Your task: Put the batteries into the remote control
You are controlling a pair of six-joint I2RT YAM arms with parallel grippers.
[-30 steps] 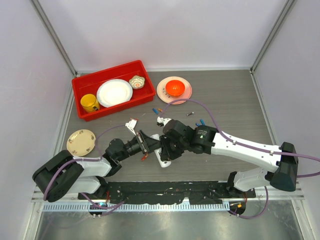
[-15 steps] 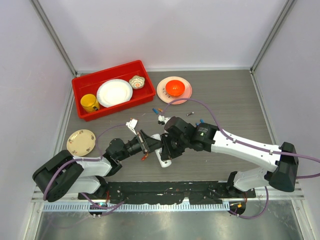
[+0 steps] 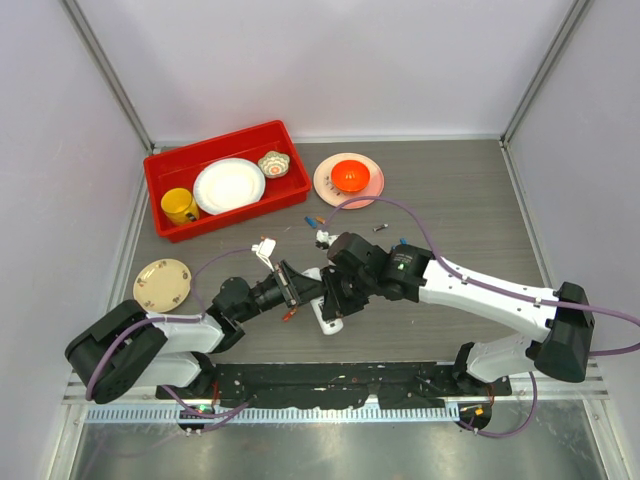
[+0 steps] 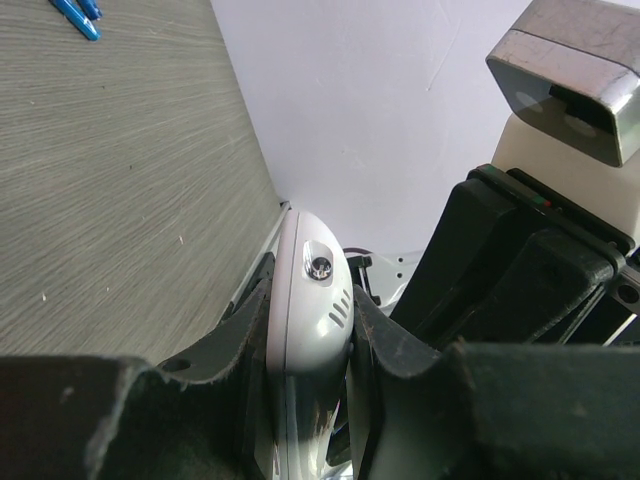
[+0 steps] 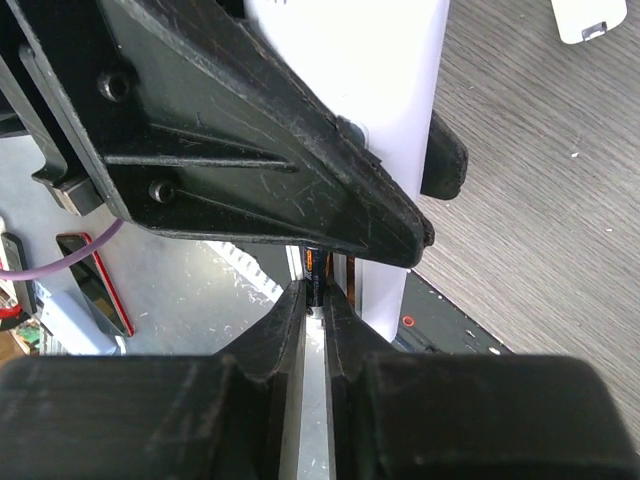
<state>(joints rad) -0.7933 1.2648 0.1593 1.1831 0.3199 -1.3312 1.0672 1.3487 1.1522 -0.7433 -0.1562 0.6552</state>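
While the left gripper is clamped across the remote control, holding it on edge above the table between the two arms, we judge the step in hand to be seating a cell. The right gripper is pinched together on a thin orange-tipped battery, which touches or nearly touches the remote's white body. We can see only part of the dark recess, since the left arm's fingers cover the rest.

To do it well, we want the battery in line with the length of its slot. We press it in end first against the contact, then lay it flat, while the left arm holds the remote firm. A tilted push could skid off the plastic or twist the remote in its grip.

Spare batteries lie loose on the table beyond the arms, and a blue pair shows in the left wrist view.

The red bin holds a yellow mug, a white plate and a small patterned bowl. Beside it, a pink plate carries an orange-red bowl.
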